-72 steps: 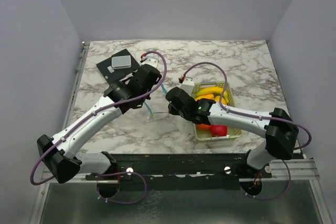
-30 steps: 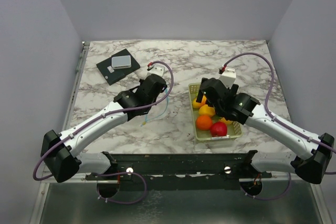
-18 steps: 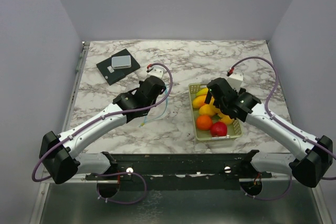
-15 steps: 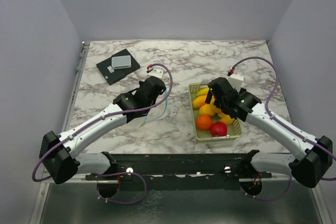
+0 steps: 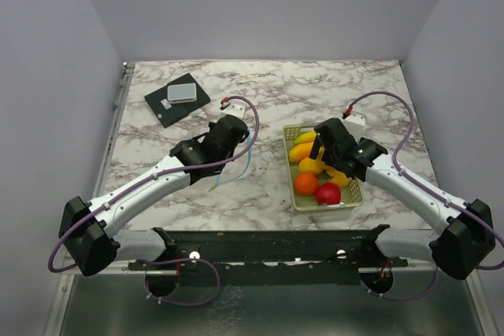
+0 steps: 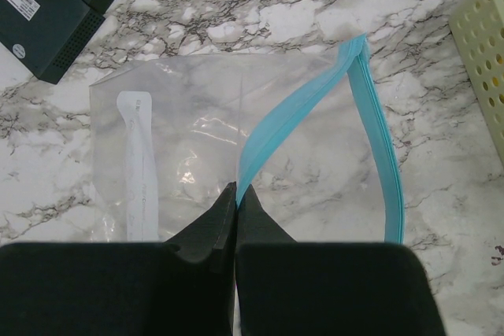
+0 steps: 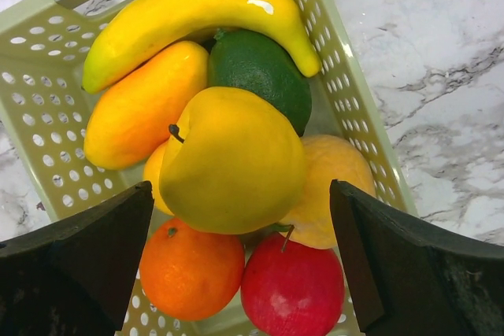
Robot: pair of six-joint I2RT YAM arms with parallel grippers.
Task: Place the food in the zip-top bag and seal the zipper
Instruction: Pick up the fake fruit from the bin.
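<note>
Marble-patterned white table [image 5: 378,92] carries everything I have to work with. On its right side sits the pale green mesh basket [image 7: 346,60], and all the glossy toy food [image 5: 306,184] is inside it, none bagged yet. The clear floppy zip-top bag [image 6: 189,139] lies left of the basket with its mouth toward it. I judge the film limp and almost weightless. It will fold and slide on the marble unless one lip is held up. My left gripper [image 6: 236,193] does that, fingers pressed together on one lip of the light blue zipper strip [image 6: 378,155] while the other lip lies on the table, so the mouth gapes.

My right gripper [image 7: 242,194] hangs over the basket, fingers spread wide and holding nothing, one on either side of the yellow apple-shaped piece [image 7: 232,159] atop the pile. I expect that piece to be light, hard and slick, so I'd take it across its broad middle. The curved yellow banana [image 7: 197,13], orange ball [image 7: 191,269] and red apple [image 7: 293,285] lie packed around it.
</note>
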